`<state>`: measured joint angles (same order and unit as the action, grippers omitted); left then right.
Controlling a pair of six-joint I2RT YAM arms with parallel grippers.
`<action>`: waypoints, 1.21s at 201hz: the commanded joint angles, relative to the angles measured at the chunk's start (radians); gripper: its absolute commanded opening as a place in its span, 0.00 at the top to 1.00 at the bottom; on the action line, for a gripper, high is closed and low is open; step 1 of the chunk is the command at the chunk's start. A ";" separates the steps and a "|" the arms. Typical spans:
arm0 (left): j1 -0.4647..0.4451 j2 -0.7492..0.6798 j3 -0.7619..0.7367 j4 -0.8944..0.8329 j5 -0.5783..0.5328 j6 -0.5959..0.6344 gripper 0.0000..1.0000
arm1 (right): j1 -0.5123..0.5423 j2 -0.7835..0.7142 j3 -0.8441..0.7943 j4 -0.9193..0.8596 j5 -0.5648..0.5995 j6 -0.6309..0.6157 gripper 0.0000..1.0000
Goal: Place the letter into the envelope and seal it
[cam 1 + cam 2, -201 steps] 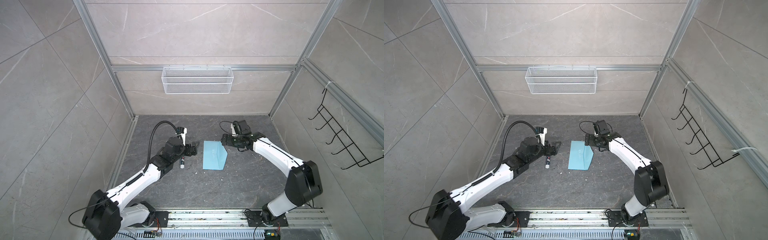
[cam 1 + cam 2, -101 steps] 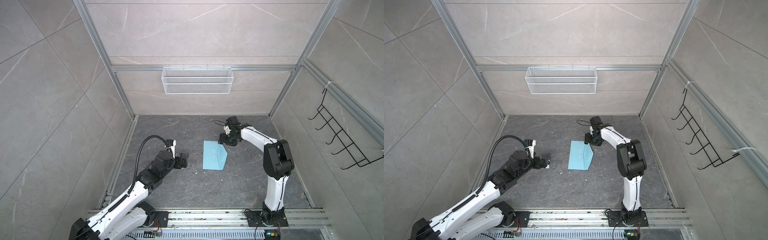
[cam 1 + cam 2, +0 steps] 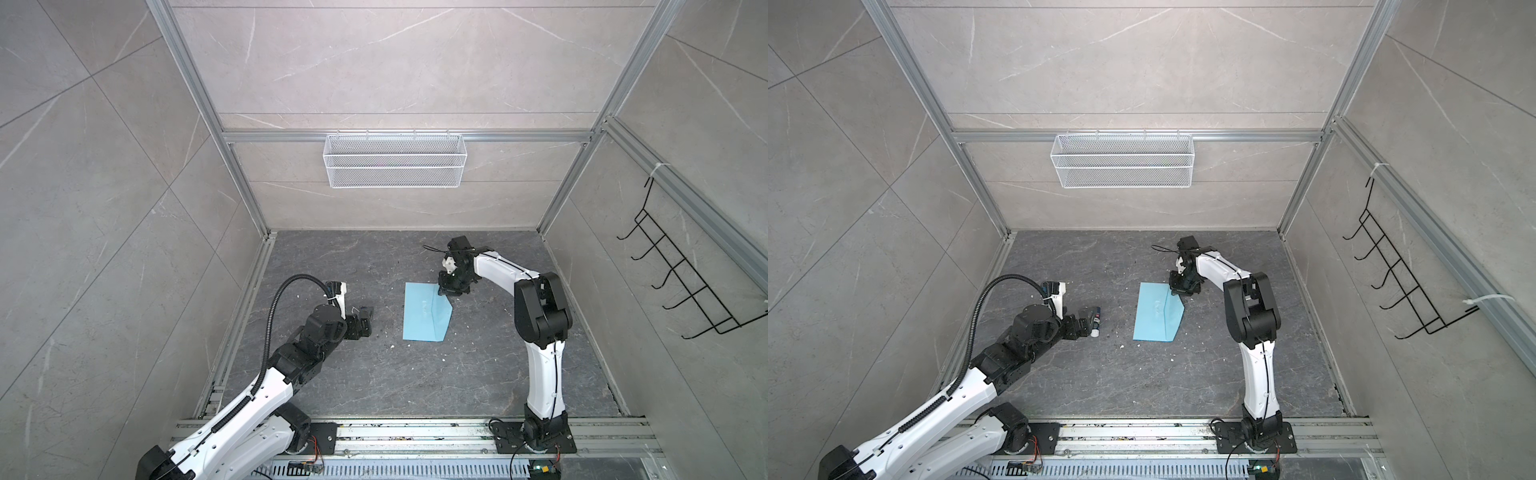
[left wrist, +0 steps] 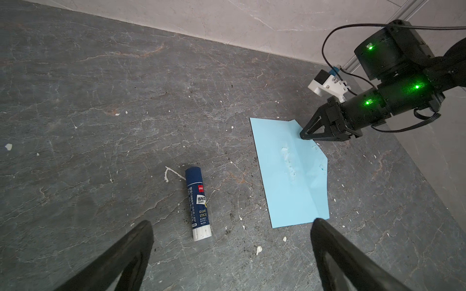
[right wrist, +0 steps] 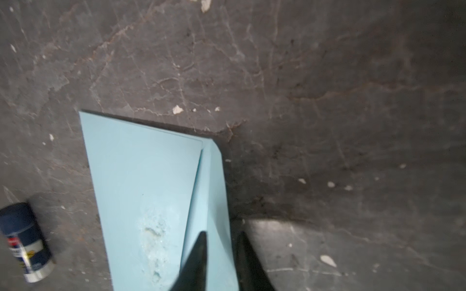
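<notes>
Envelope (image 3: 424, 311): being left lying mid-floor. Right gripper (image 5: 223, 234): brought down since a second ago, its fingers being pinched on the flap's far corner. Left gripper (image 4: 232, 223): drawn back, being held spread wide near the glue stick (image 4: 198, 204). Floor (image 3: 374, 374): dark stone, white-flecked. Walls (image 3: 395, 62): grey tile, with wire basket (image 3: 395, 160) and hook rack (image 3: 681, 282) being carried.

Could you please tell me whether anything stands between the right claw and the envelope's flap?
Nothing visible does. The right claw straddles the raised flap of the envelope. The glue stick lies on the envelope's other side, near the open left claw.
</notes>
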<state>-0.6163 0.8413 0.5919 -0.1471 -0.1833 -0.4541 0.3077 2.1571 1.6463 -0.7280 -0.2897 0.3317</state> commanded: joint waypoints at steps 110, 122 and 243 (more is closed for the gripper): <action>0.006 0.039 0.003 0.036 -0.044 -0.079 0.00 | 0.062 -0.583 -0.792 1.061 0.342 1.201 1.00; 0.007 0.042 0.001 0.044 -0.043 -0.081 0.00 | 0.096 -0.605 -0.831 1.074 0.451 1.266 1.00; 0.006 0.119 0.002 0.060 -0.031 -0.108 0.01 | 0.419 -0.605 -0.923 0.687 0.980 1.750 1.00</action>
<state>-0.6144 0.9485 0.5919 -0.1265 -0.2073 -0.5438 0.6983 1.5543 0.7441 0.0826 0.6098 1.9724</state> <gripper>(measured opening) 0.988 0.047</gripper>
